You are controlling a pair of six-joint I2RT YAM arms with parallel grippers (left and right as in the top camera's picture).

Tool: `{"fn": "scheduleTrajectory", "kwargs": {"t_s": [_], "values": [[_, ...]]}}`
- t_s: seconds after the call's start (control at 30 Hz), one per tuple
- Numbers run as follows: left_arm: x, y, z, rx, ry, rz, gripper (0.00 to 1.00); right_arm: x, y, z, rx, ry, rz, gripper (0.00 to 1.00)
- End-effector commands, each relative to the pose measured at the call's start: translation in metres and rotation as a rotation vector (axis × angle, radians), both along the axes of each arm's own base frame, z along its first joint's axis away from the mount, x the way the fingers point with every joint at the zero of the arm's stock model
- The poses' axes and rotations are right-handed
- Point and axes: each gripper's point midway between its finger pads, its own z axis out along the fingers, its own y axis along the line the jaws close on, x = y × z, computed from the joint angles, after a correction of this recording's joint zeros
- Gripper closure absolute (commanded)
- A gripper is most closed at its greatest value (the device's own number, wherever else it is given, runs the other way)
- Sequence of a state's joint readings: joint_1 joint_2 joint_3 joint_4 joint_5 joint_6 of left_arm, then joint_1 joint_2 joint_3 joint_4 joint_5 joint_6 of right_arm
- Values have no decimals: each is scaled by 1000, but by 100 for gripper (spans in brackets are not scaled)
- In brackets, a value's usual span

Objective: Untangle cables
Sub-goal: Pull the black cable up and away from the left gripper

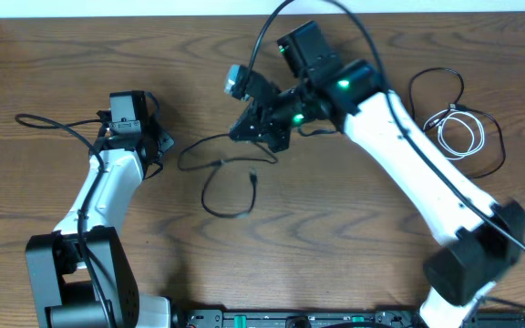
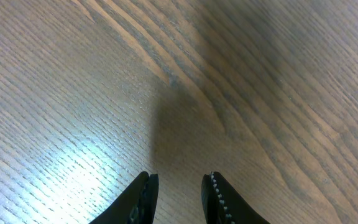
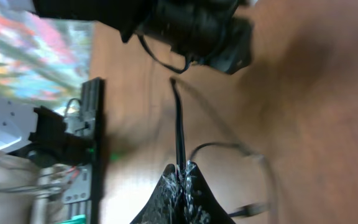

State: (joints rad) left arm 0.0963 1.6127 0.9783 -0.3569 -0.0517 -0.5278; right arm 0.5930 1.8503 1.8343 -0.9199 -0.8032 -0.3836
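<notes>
The right gripper (image 3: pixel 182 168) pinches the black cable (image 3: pixel 179 124), near the middle of the table. The left gripper (image 2: pixel 179 182), slightly open, sits at 9 o'clock, the white cable (image 1: pixel 451 118) at 3.

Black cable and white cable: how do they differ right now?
The black cable sprawls in wide loose loops; the white cable lies in a small coil. The right claw pinches the black cable; no claw touches the white cable. Both are thin cords on the wooden table.
</notes>
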Motion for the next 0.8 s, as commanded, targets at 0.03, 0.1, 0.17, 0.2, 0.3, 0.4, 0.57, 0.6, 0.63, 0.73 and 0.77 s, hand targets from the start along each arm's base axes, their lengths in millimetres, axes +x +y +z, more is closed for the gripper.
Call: {"fn": "scheduleTrajectory", "kwargs": {"t_s": [0.03,0.1,0.17,0.2,0.3,0.4,0.57,0.6,0.63,0.73,0.77], "values": [[-3,3,-3,3,10,18,71,11,-20,40,-34,-206,-106,99],[-3,3,-3,3,10,18,71,15,-28,56,-40,-278,-154,99],[-3,3,-3,2,10,17,71,24,-38,70,-58,-359,-221,99],[-3,3,-3,2,10,17,71,35,-47,77,-84,-422,-287,99],[-3,3,-3,2,10,17,71,61,-64,94,-129,-547,-429,99],[-3,3,-3,2,10,17,71,92,-84,114,-171,-675,-603,99],[-3,3,-3,3,10,16,71,131,-124,163,-187,-874,-933,99],[-3,2,-3,3,10,15,71,137,-135,177,-176,-915,-1018,99],[-3,2,-3,3,10,15,71,141,-146,191,-161,-951,-1100,99],[-3,2,-3,3,10,15,71,147,-173,219,-125,-1011,-1275,99],[-3,2,-3,3,10,15,71,148,-180,222,-123,-1019,-1306,99]]}}
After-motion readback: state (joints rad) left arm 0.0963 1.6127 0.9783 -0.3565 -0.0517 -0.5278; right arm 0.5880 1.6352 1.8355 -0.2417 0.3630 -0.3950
